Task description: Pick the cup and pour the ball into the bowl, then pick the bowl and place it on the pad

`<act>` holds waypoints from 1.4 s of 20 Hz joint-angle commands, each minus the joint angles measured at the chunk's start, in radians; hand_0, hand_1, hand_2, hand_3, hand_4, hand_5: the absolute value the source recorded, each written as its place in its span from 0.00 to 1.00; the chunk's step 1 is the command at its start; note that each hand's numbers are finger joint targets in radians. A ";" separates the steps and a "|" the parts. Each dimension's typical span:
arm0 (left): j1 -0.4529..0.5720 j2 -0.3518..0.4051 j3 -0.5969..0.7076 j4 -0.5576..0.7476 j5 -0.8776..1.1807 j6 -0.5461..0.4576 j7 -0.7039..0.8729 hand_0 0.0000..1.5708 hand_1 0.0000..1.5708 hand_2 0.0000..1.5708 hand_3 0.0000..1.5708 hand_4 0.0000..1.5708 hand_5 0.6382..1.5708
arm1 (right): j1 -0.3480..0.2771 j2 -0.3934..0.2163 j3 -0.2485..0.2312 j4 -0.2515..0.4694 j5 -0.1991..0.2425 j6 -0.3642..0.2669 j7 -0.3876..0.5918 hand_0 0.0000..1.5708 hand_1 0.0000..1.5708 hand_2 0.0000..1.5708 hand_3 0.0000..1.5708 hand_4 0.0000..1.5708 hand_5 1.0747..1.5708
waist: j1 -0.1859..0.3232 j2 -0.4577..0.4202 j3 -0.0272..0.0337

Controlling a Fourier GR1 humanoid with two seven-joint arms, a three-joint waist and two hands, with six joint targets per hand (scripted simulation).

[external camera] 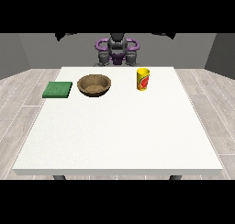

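1. Nothing of the task looks done yet. The yellow cup (pixel 143 79) stands upright on the white table (pixel 119 136), the brown bowl (pixel 94 85) sits untouched, and the green pad (pixel 58 89) has nothing on it.
2. All steps appear to be left: lifting the cup, tipping the ball into the bowl, then carrying the bowl to the pad.
3. The ball cannot be seen; judging by the task, it is probably inside the cup, hidden by the cup's wall.
4. Taking the bowl as landmark: the cup stands apart from it toward the view's right, a little nearer the robot; the pad lies just beside it toward the view's left, not touching. All three lie in a row along the table's far part, close to the robot's edge.
5. The robot (pixel 117 51) sits behind the table, beyond the bowl and slightly to the view's right of it, its arms raised and spread to both sides, mostly above the view's upper edge.
6. No hand reaches over the table. Whether either hand's fingers are spread, pressed together or pinching anything cannot be told, since only the dark tips of the hands show at the view's upper edge.
7. The cup is therefore well apart from both hands, free on the table in front of the robot, on the side of the hand at the view's right, which looks best placed to take it.
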 commanded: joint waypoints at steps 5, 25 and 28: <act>-0.112 0.032 0.060 0.102 0.013 -0.038 -0.144 0.00 0.00 0.00 0.00 0.00 0.96 | -0.084 -0.001 -0.049 0.063 0.000 0.028 -0.113 0.00 0.00 0.00 0.00 0.00 1.00 | 0.005 0.187 -0.0002; -0.243 -0.145 0.011 0.754 -0.210 0.138 -0.804 0.00 0.00 0.00 0.00 0.00 0.94 | -0.134 0.004 -0.043 0.136 0.023 0.092 -0.247 0.00 0.00 0.00 0.00 0.00 1.00 | -0.094 0.331 -0.0005; -0.333 -0.085 0.072 0.877 -0.175 0.110 -0.884 0.00 0.00 0.00 0.00 0.00 0.94 | -0.165 -0.013 -0.061 0.154 0.019 0.108 -0.291 0.00 0.00 0.00 0.00 0.00 1.00 | -0.104 0.389 -0.0007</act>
